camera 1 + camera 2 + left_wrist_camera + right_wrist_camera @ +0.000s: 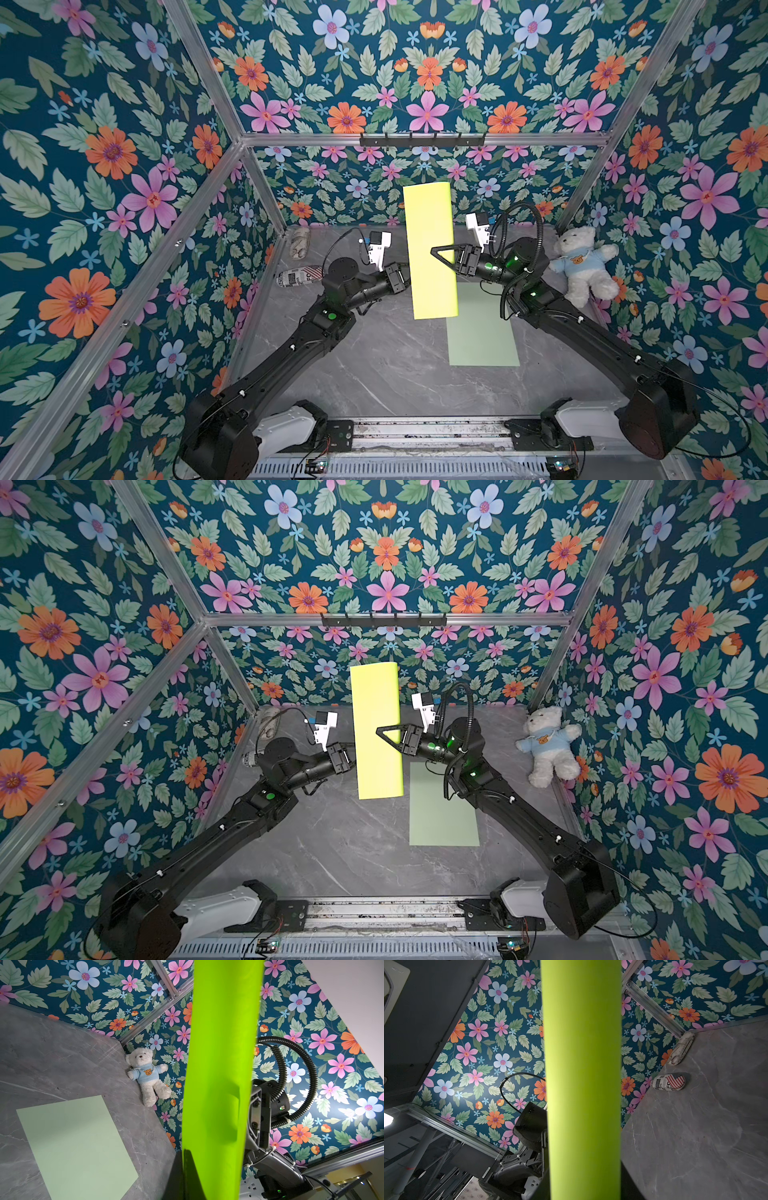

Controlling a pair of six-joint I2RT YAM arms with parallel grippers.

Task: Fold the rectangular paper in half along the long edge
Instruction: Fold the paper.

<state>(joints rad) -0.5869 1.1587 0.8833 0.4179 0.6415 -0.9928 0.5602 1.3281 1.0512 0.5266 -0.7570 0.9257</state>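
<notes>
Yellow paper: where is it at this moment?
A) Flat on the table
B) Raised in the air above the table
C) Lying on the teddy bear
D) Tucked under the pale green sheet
B: the yellow paper is raised clear of the table, while the pale sheet lies flat on it.

A long yellow paper is raised above the desk between two tools. The left tool meets its left edge, tips hidden behind it. One finger of the right tool crosses its right edge. A pale green sheet lies flat toward the desk's right edge, and a teddy bear sits in the far right corner.
</notes>
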